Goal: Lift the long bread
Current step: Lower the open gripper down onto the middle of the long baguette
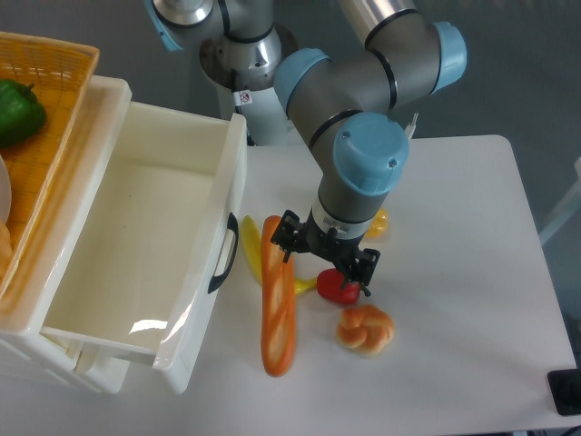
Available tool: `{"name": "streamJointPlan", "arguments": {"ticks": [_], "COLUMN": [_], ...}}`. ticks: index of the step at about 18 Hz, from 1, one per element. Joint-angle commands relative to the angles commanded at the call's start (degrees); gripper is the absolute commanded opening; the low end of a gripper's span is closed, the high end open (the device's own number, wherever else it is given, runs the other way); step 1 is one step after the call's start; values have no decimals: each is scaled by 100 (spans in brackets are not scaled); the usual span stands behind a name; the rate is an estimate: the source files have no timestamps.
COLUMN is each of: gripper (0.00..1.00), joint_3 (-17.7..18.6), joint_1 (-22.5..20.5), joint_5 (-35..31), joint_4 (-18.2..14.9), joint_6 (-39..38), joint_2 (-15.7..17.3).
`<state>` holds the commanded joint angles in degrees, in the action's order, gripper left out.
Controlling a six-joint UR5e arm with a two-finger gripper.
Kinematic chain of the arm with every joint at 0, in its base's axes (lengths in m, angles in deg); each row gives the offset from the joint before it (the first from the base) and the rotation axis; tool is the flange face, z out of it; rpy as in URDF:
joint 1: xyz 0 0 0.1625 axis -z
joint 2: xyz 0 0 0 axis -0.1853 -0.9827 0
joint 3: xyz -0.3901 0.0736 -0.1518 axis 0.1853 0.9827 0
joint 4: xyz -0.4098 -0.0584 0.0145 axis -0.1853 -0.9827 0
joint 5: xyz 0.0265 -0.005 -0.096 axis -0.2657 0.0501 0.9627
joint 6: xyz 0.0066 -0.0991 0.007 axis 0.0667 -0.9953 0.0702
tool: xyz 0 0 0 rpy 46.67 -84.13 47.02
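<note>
Glossy long bread (278, 300), rounded ends; fingers (289, 247) not touching it.

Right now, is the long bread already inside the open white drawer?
No, the long bread lies flat on the table just right of the open drawer, by its handle, not inside it.

Long bread (278, 304): glossy orange-brown toy baguette, lying lengthwise at frame centre on the white table (472, 272), beside the open white drawer (136, 254). Banana (251, 247): yellow, partly hidden behind the bread's upper end. Gripper (325, 257): black, high over the food, fingers spread, one near the bread's top end. Red toy food (339, 289): under the gripper. Knotted tan bun (365, 329): lower right of it. Orange basket (45, 136) with green pepper (18, 111): upper left.
</note>
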<state>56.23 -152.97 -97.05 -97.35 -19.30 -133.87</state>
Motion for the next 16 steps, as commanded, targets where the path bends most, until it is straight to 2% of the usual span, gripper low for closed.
{"name": "streamJointPlan", "arguments": {"ticks": [4,7,8,12,16], "gripper": [100,100,100,100,100], "joint_3": [9,377,439,597,633], "joint_1": [17,44,44,44,114], "joint_5": [0,-17,-18,-131,-386], "joint_4": [26,622,685,712,738], "joint_6": [-9,-44,-44,-61,-220], "joint_2": [-44,-44,-53,-79,-263]}}
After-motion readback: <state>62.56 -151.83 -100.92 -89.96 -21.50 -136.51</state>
